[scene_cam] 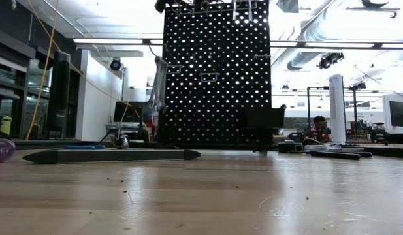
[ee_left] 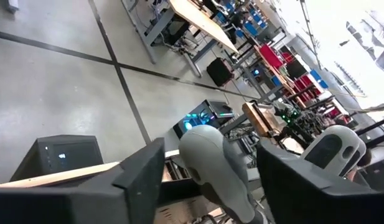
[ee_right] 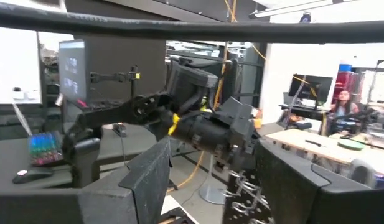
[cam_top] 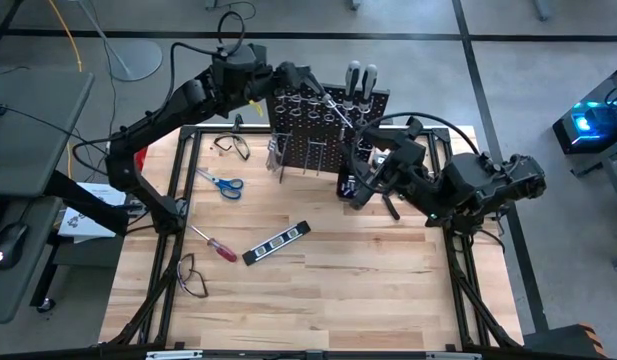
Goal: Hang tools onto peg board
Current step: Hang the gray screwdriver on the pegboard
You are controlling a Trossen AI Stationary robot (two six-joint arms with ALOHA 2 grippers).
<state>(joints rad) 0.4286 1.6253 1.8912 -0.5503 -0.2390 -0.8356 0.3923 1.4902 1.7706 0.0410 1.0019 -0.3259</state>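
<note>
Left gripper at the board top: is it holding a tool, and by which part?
Not yet. The left gripper is closing on a grey-handled screwdriver, jaws across its handle. The right gripper holds nothing.

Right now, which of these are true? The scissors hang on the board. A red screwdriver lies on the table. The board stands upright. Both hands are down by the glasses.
1. The scissors hang on the board. False: they lie on the table.
2. A red screwdriver lies on the table. True.
3. The board stands upright. True.
4. Both hands are down by the glasses. False: the left hand and right hand are up at the board.
</note>
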